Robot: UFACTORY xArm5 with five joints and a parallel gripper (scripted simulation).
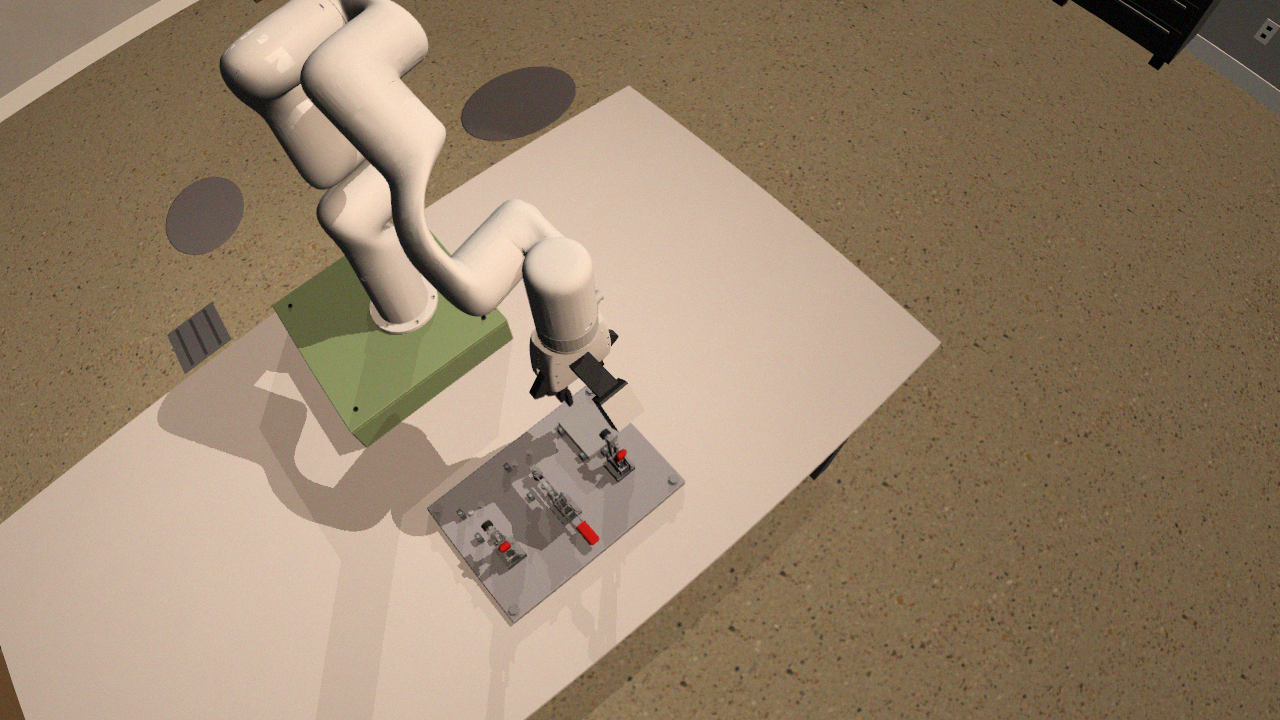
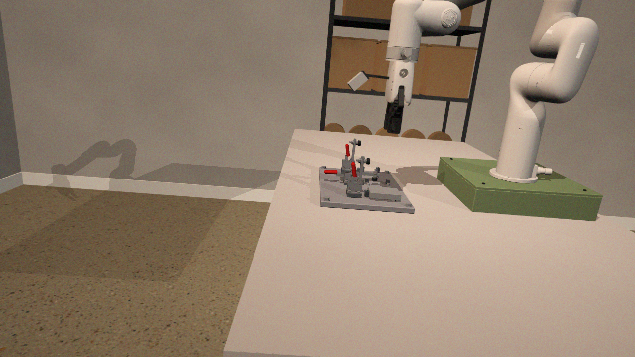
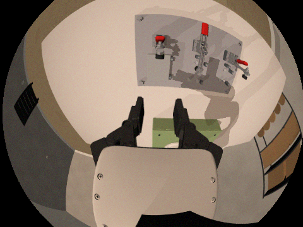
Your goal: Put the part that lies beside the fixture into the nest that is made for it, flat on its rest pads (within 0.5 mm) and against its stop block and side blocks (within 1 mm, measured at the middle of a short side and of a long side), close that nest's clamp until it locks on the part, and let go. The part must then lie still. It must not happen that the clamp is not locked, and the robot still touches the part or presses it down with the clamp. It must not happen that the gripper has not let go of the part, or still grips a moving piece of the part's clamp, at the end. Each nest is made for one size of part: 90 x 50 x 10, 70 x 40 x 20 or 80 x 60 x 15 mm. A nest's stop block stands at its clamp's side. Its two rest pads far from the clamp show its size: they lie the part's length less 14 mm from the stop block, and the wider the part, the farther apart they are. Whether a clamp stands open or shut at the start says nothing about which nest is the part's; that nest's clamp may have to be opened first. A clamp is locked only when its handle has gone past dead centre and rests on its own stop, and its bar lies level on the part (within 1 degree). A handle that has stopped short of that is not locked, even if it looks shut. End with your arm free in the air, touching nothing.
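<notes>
Half open at the gripper point(image 1: 572, 394) point(image 2: 393, 124) point(image 3: 159, 105), nothing held, high in the air! And over to the grey part point(image 2: 384, 194) point(image 3: 154, 69), on the fixture point(image 1: 644, 488) point(image 2: 368, 208) point(image 3: 143, 31), upper middle in the wrist view, beside a raised clamp point(image 1: 617, 463) point(image 2: 361, 173) point(image 3: 160, 47)!

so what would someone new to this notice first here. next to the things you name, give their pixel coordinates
Probably the big white arm point(image 1: 368, 107) point(image 2: 524, 101), rising from a green base block point(image 1: 393, 394) point(image 2: 533, 206) on the pale table and reaching over toward the gray fixture plate point(image 1: 617, 510) point(image 2: 337, 203) point(image 3: 145, 34). Next, the three bright red clamp handles on that plate: the middle one lies flat, the outer two stand up. Above the plate, the black claw point(image 1: 588, 407) point(image 2: 393, 131) point(image 3: 159, 105) hangs partly open with nothing in it.
</notes>
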